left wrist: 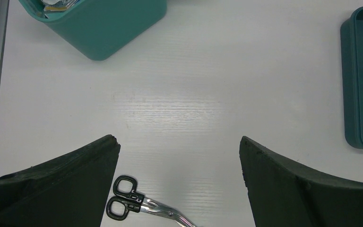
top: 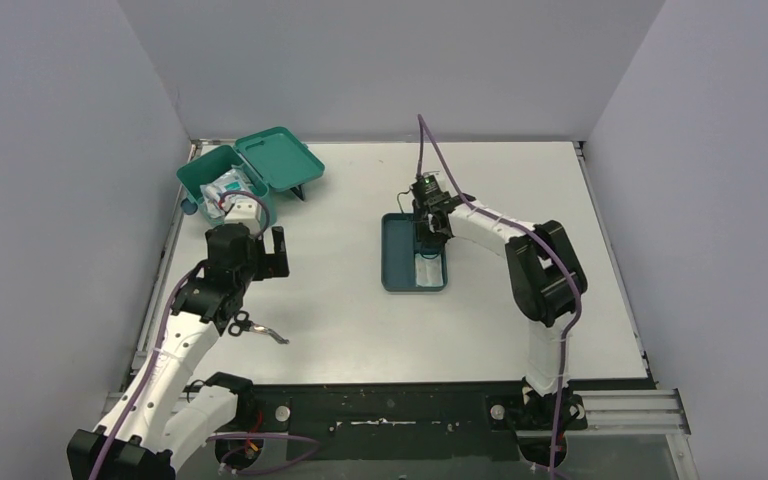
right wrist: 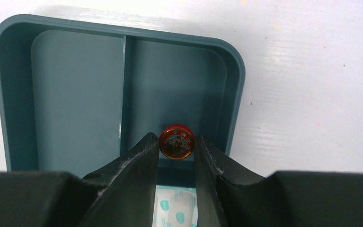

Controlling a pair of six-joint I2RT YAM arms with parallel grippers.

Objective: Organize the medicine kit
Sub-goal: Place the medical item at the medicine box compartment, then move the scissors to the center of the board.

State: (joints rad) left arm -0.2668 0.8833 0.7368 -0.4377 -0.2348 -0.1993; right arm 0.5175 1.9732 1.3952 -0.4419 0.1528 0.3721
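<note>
**Gripping a small tin over the tray**

Holding the small red tin (right wrist: 176, 142) by its sides, the right tool (right wrist: 177, 141) is clamped on it above the divided tray (right wrist: 9, 94), which lies near the middle of the counter (top: 360, 330). In the wrist view the tin sits over the compartment on the 3 o'clock side of the divider, close to that compartment's 6 o'clock edge. The left tool (left wrist: 178, 139) stands wide apart and holds nothing, hovering at about 9 o'clock on the counter, with scissors (left wrist: 123, 198) lying below it. The medicine kit (top: 200, 168) stands at about 10 o'clock, its lid (top: 282, 158) thrown back and packets showing inside.

To do this step well, I would keep the tin level and the grip steady. It is round and smooth and pinched on a narrow band, so it could squirt out. Any travel should go straight up or down before going sideways, so that tin and fingers clear the tray wall.

No view shows whether the tin rests on the tray floor or hangs above it, or whether it is coming or going. Its label print is too small to read. A printed packet (right wrist: 175, 210) is mostly hidden behind the fingers. The kit's contents are too small to name.
</note>
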